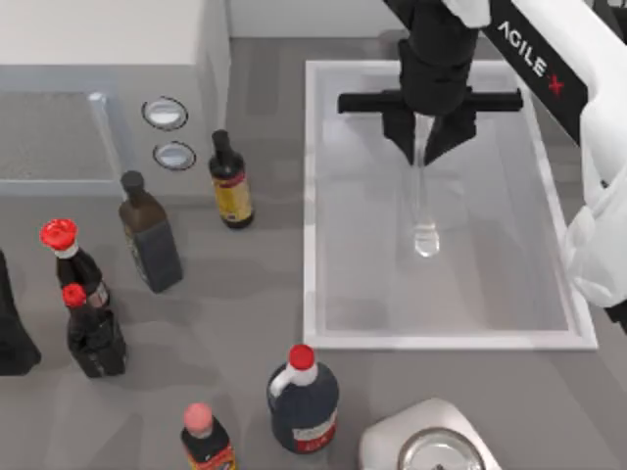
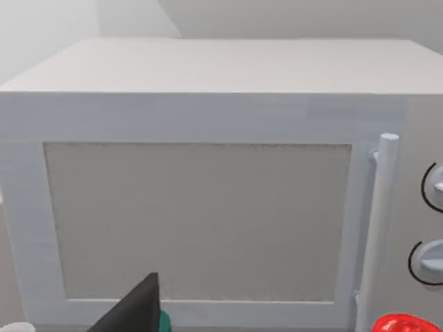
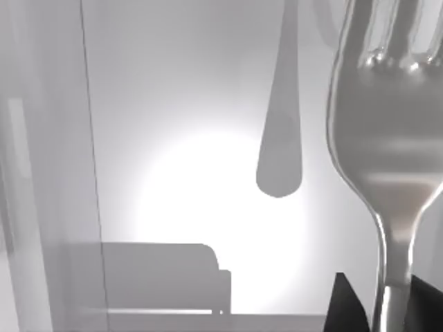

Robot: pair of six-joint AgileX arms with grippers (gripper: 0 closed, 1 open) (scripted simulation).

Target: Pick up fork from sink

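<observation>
The sink (image 1: 313, 215) is a big white basin with a raised rim at the right of the table. My right gripper (image 1: 423, 157) hangs over its far half, shut on the fork (image 1: 424, 211). The slim silvery fork runs from the jaws toward the basin's middle. In the right wrist view the fork (image 3: 387, 138) stands close up, its neck pinched between the black fingertips (image 3: 346, 308), tines back toward the gripper. Its grey shadow lies apart from it on the sink floor (image 3: 173, 207). My left arm (image 1: 12, 338) is parked at the table's left edge.
A white microwave (image 1: 98, 88) fills the far left corner and faces the left wrist camera (image 2: 208, 207). Several dark sauce bottles (image 1: 231, 181) stand left of the sink, one red-capped jug (image 1: 304, 401) near the front. A white kitchen scale (image 1: 431, 450) sits at the front right.
</observation>
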